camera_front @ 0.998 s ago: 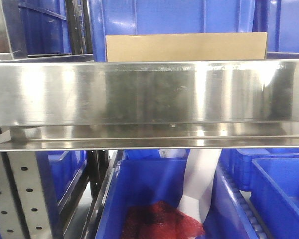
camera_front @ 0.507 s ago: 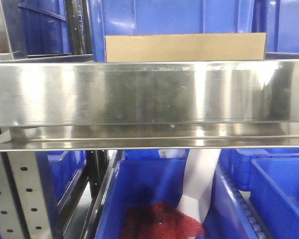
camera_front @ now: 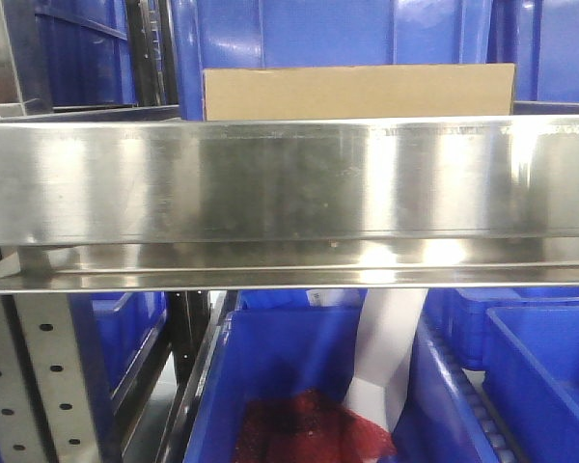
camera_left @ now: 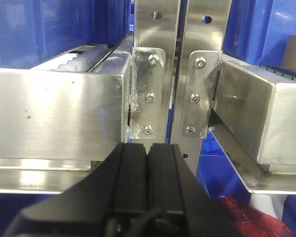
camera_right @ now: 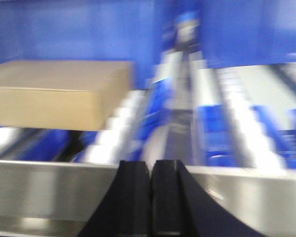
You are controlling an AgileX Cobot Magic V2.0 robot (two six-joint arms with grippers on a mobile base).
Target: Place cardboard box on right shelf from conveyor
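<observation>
With the box (camera_right: 59, 94) resting on the shelf (camera_front: 289, 183) up and left of our right claw (camera_right: 150, 197), both claws (camera_left: 148, 182) pressed together and empty, we should back straight out.

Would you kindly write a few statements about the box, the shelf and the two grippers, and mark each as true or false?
1. The cardboard box sits behind the right shelf lip. True.
2. The left gripper holds the box. False: it is shut on nothing.
3. The right gripper is wide open. False: its jaws are together.
4. A red mesh item lies in a blue bin below the shelf. True.
</observation>
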